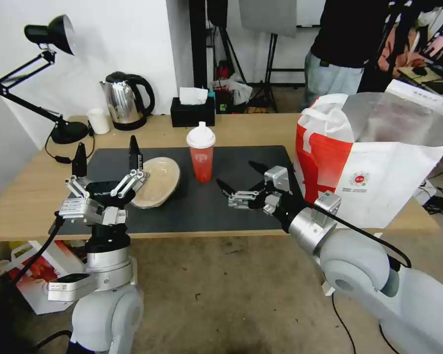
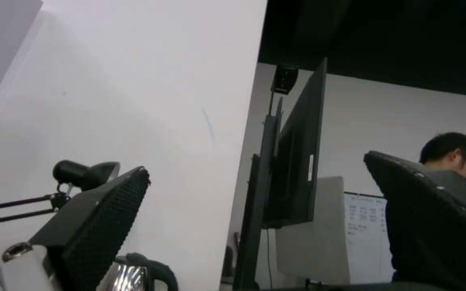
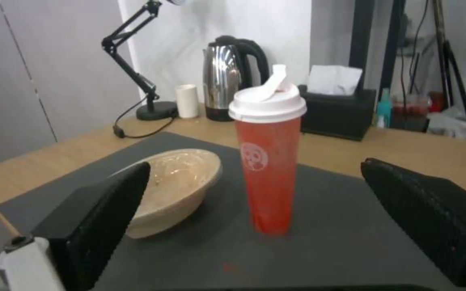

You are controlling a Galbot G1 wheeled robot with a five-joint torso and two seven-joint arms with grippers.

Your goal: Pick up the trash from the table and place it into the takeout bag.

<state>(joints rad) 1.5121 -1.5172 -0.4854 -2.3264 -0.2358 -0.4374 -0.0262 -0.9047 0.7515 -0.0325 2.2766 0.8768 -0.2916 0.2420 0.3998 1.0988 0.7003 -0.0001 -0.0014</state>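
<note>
My right gripper (image 1: 240, 183) hangs low over the mat (image 1: 192, 196), fingers spread wide and holding nothing, pointed at the cup (image 1: 201, 153). The cup stands upright in the middle of the mat, well short of my fingertips, with the bag (image 1: 374, 162) off to its right at the table's (image 1: 29, 196) end. The pulp bowl (image 1: 156, 188) lies just left of the cup, open side up.

My left gripper (image 1: 107, 157) is raised to the left of the cup, fingers up, also open and empty; its right finger stands well above the bowl's rim.

As I judge it, the cup is the risk. It is tall and narrow, so one finger arriving before the other would push it over, perhaps into the bowl. A grip high on the lid could pop it off. The bowl could slide if my left finger nudges it. Carrying to the bag, I could catch its near wall and fold it.
</note>
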